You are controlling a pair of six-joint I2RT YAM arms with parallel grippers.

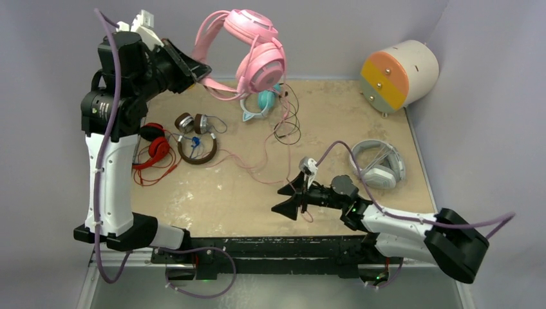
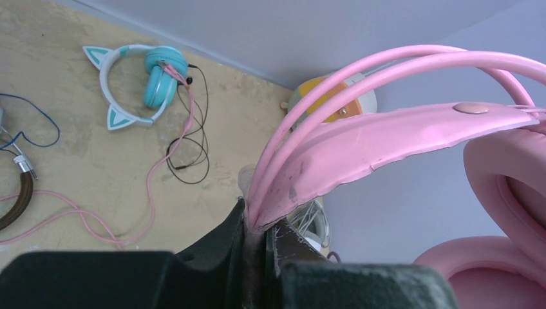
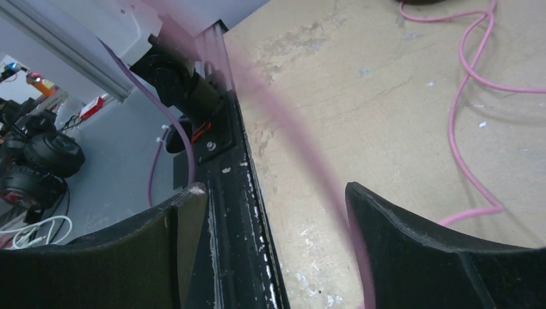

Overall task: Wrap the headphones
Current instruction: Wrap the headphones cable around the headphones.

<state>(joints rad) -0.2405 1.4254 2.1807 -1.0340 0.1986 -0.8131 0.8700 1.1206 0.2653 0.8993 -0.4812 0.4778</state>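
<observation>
Closed state at the left end effector (image 1: 198, 69): both fingers pinched on the middle of the headband of the pink over-ear headphones with padded cups (image 1: 256, 56), as seen in the left wrist view. Pair held up off the tan worktop (image 1: 225, 206), hanging above its far edge. Thin pink cable (image 1: 248, 164) trailing down from the raised pair and lying in loose curves across the middle of the worktop, toward the right end effector (image 1: 282, 199).

Open state at the right end effector: low over the near middle of the worktop, fingers (image 3: 444, 257) spread wide. Blurred pink strand crossing the gap between them in the right wrist view; contact with either finger not determinable.

Grey-white over-ear headphones (image 1: 378, 166) flat on the right side of the worktop. Brown-banded headphones with silver cups (image 1: 196, 154) and thin blue cord (image 1: 217, 122) at left centre, just beside red headphones (image 1: 154, 149). Teal cat-ear headphones (image 1: 256, 103) near the far edge, under the hanging pink pair. Cylinder with an orange, yellow and green end face (image 1: 399, 74) at the far right corner
</observation>
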